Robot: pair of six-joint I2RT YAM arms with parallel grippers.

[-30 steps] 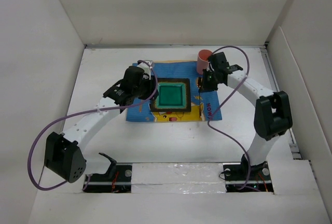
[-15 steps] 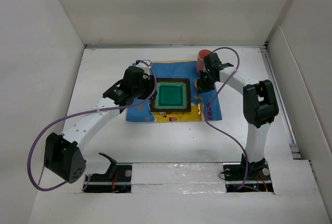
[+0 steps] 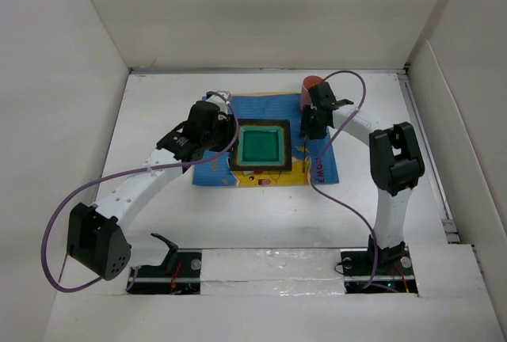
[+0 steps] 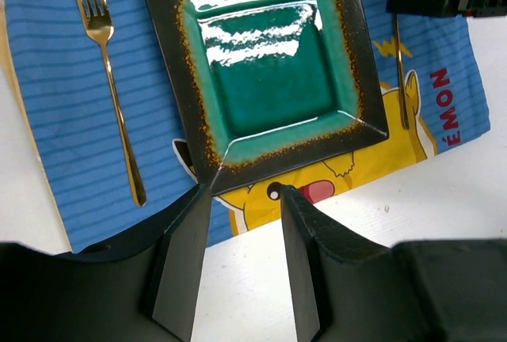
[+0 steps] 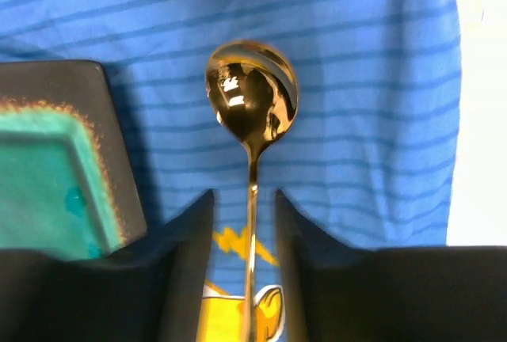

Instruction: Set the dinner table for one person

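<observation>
On the white dinner table [image 3: 158, 191] lies a blue cartoon placemat [image 3: 253, 108] with a square green plate [image 3: 262, 146] in its middle. A gold fork [image 4: 115, 96] lies left of the plate [image 4: 269, 65]. To the plate's right, a gold spoon [image 5: 252, 96] rests flat on the mat. My right gripper [image 5: 244, 198] is open astride its handle, with a gap on each side. My left gripper [image 4: 244, 195] is open and empty, hovering at the plate's near-left corner. A red cup [image 3: 310, 87] stands behind the right gripper [image 3: 309, 128].
White panels wall the table on the left, back and right. A silver tape strip [image 3: 269, 263] runs along the near edge between the arm bases. Purple cables loop off both arms. The left gripper [image 3: 224, 138] hangs over the mat's left side.
My right gripper has opened and let go of the spoon, which now lies on the placemat. The right arm's elbow has swung in to the left. The left arm has not moved.
</observation>
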